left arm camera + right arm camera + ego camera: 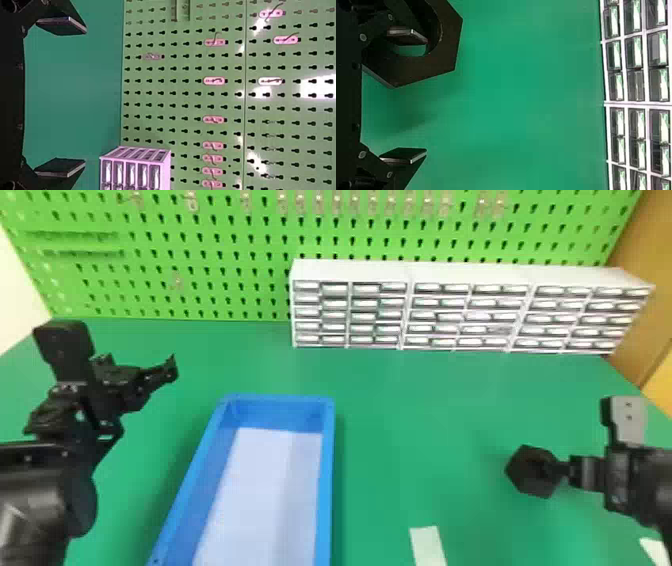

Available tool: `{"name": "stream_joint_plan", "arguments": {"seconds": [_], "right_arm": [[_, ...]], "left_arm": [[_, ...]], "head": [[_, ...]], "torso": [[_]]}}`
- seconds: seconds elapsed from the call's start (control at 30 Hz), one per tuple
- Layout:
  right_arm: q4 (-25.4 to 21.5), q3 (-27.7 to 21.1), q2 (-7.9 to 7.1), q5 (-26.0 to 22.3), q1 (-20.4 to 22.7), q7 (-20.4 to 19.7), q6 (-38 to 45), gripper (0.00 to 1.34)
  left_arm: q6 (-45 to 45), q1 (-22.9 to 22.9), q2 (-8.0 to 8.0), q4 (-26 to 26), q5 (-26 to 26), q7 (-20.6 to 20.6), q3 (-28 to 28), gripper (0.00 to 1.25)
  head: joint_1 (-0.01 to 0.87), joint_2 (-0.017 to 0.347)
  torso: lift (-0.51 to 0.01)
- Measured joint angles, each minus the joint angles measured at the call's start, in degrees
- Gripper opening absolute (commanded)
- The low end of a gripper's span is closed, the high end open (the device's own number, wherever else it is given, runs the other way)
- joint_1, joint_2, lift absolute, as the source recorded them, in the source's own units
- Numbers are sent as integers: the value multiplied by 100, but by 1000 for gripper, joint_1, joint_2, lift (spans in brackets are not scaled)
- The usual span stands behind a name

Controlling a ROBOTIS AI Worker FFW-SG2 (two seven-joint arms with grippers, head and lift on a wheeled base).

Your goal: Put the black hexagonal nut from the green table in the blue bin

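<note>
Black hexagonal nut (pixel 520 480) looped around one finger of the spread right gripper (pixel 592 473), off to the right of the blue bin (pixel 326 470).
The nut lay on the green table (pixel 400 410), one finger reaching into its opening; the opposite finger stood well apart from it, so nothing was clamped between the two. The left gripper (pixel 112 362) was also wide apart, holding nothing, over the table to the left of the bin. Farther back, a white small-parts drawer cabinet (pixel 450 274) stood in front of the green pegboard (pixel 210 240).
</note>
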Motion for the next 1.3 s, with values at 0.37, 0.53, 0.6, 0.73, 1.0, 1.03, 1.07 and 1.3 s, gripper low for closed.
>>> {"name": "stream_joint_plan", "arguments": {"seconds": [0.37,0.53,0.6,0.73,1.0,1.03,1.07,1.3], "right_arm": [[7,47,-11,44,-32,0,9,614],[6,106,-29,75,-34,1,14,448],[5,132,-36,91,-36,0,14,437],[6,197,-52,109,-39,0,-5,416],[6,312,-76,145,-39,0,-84,319],[5,324,-80,152,-39,0,-86,319],[4,341,-85,160,-39,0,-89,319],[-1,378,-93,184,-39,0,-115,319]], "left_arm": [[0,-2,0,3,-4,-1,-4,1138],[0,-2,0,3,-4,-5,-4,1138],[3,-2,0,3,-4,-9,-4,1138],[9,-2,0,3,-8,-18,-4,1138],[9,-2,0,3,-21,-35,2,1138],[10,-2,0,3,-21,-36,3,1138],[12,-2,0,3,-21,-36,4,1138],[18,-2,0,3,-21,-45,13,1138]], "head": [[666,32],[666,32],[666,32],[666,32],[666,32],[666,32],[666,32],[666,32]], "torso": [[-100],[-100],[-100],[-100],[-100],[-100],[-100],[-100]]}}
